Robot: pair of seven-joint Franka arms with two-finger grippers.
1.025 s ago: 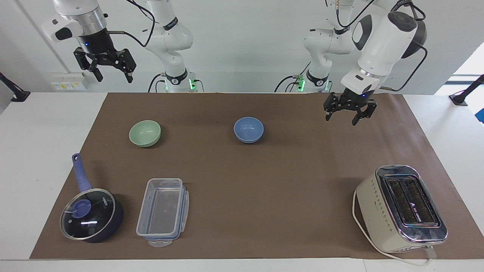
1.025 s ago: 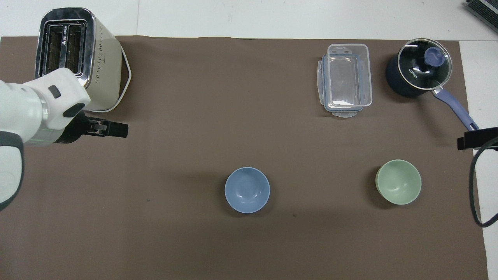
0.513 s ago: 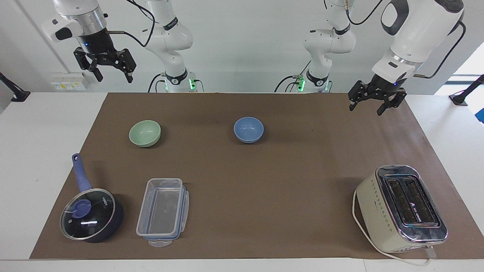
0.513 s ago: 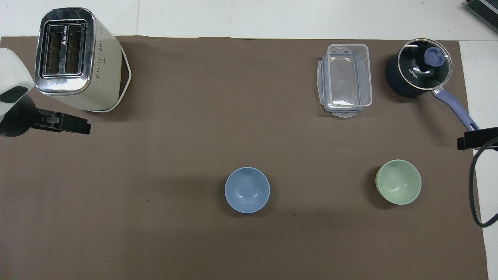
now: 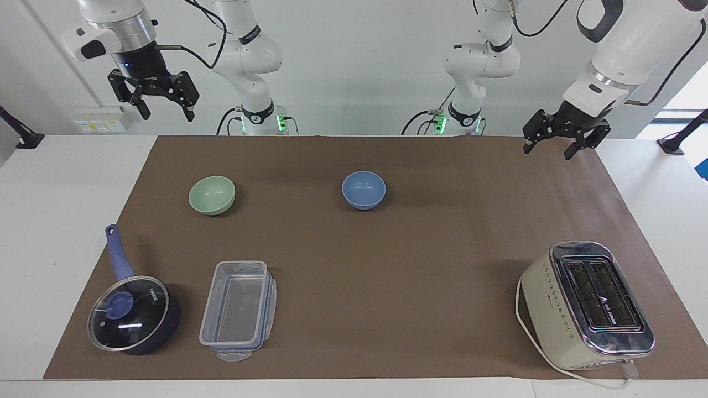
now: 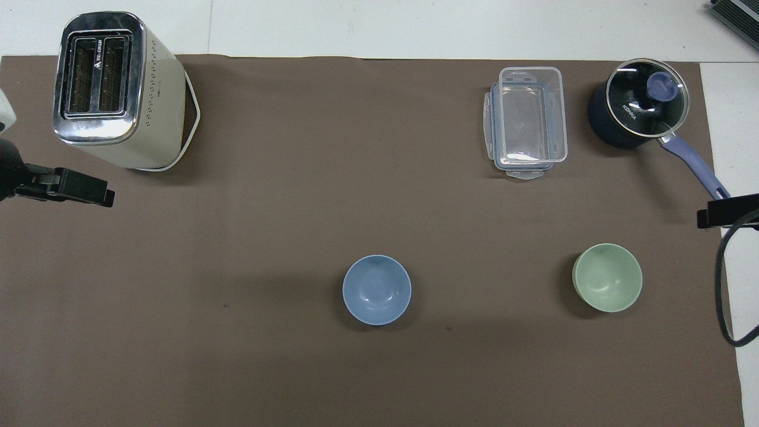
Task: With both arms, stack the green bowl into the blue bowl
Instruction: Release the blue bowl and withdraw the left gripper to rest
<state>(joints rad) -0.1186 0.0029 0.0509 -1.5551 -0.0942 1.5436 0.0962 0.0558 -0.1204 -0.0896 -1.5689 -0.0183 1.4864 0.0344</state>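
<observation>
The green bowl point(image 5: 212, 194) stands upright and empty on the brown mat toward the right arm's end; it also shows in the overhead view point(image 6: 607, 277). The blue bowl point(image 5: 363, 189) stands upright and empty near the mat's middle, beside the green bowl and well apart from it point(image 6: 376, 290). My right gripper point(image 5: 166, 112) is open and empty, held high over the table's edge at the right arm's end point(image 6: 726, 211). My left gripper point(image 5: 548, 149) is open and empty, raised over the mat's corner at the left arm's end point(image 6: 89, 191). Neither gripper touches a bowl.
A cream toaster point(image 5: 589, 304) stands at the left arm's end, farther from the robots. A clear lidless food box point(image 5: 238, 309) and a dark-blue saucepan point(image 5: 133, 315) with a glass lid stand farther from the robots than the green bowl.
My left gripper has risen and swung away from the blue bowl toward the left arm's end of the table. The right arm and both bowls have not moved.
</observation>
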